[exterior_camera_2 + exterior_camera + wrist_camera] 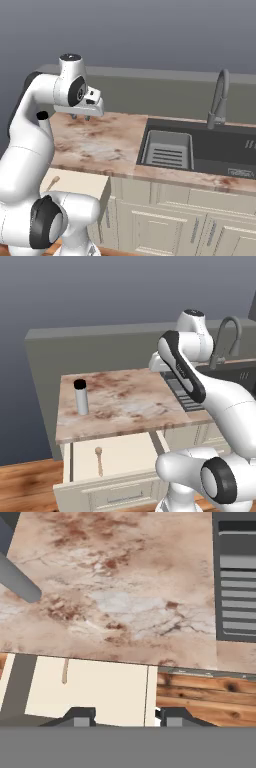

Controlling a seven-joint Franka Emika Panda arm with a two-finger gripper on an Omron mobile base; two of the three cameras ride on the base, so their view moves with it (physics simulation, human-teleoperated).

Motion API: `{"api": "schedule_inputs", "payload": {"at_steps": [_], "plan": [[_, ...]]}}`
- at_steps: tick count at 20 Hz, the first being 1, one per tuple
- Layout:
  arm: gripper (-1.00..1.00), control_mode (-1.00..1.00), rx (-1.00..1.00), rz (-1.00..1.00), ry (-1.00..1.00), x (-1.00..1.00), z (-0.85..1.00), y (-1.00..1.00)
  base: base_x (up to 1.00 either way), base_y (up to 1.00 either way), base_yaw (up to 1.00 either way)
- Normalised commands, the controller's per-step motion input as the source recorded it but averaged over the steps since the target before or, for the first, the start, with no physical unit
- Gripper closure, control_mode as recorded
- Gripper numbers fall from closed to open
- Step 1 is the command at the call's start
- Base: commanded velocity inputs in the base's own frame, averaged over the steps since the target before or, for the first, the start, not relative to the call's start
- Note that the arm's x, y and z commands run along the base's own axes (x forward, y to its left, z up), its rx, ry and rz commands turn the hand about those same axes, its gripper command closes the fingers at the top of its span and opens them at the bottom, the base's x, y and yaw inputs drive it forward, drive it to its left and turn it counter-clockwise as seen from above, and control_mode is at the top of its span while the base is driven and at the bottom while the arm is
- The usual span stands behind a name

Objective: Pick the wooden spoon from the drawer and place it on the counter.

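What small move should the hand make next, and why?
Probably swing the hand out over the open drawer and lower it toward the spoon. The hand hangs above the counter, open and holding nothing, while the spoon lies loose on the drawer floor near its left end. The drawer is pulled out, so nothing seems to block the way down.

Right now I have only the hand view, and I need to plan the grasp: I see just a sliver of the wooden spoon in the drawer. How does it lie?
Observer: The wooden spoon lies flat in the open drawer, bowl toward the counter, handle toward the drawer front.
Operator: And where is the gripper?
Observer: The gripper hovers open above the counter, higher than the drawer.
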Motion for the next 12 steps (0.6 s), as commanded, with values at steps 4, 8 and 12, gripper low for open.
{"api": "schedule_inputs", "payload": {"at_steps": [4,8,12], "plan": [[-1.00,1.00,0.00,0.00,0.00,0.00,0.00,0.00,0.00,0.00,0.00],[-1.00,1.00,0.00,0.00,0.00,0.00,0.00,0.00,0.00,-0.10,0.05],[-1.00,1.00,0.00,0.00,0.00,0.00,0.00,0.00,-0.17,-0.47,0.30]]}}
